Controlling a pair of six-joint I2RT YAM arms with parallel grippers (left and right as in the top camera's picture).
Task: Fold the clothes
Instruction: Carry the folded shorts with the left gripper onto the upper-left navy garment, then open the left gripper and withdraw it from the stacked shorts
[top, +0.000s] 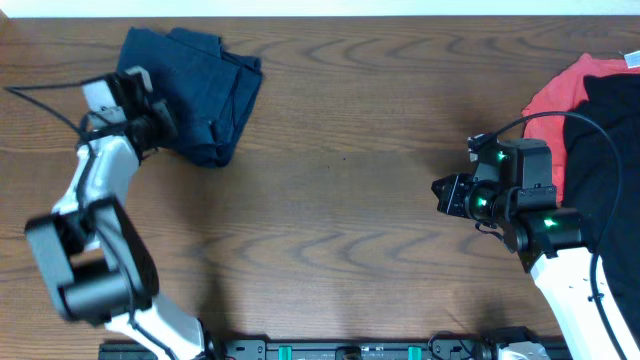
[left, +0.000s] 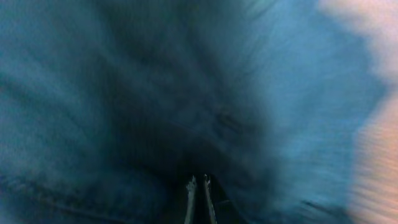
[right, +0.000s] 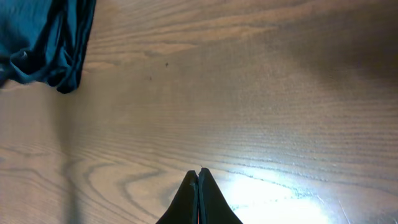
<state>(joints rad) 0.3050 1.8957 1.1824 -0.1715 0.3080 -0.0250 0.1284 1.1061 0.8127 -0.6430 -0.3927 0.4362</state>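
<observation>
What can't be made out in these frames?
Left wrist: blur; navy garment fills the frame, so whether the left gripper pinches cloth is unclear.
Overhead: coral-red garment and black garment cut off by the right edge.
Right wrist: navy garment cut off at the top-left corner.

A dark brown wood-grain desk (top: 340, 180) fills the view, bright light glaring off it; a pale strip (top: 400, 6) borders its far edge.

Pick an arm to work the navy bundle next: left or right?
Left. Its end effector is right at the navy garment; the right end effector, shut, hangs over the table, well away from it.
</observation>
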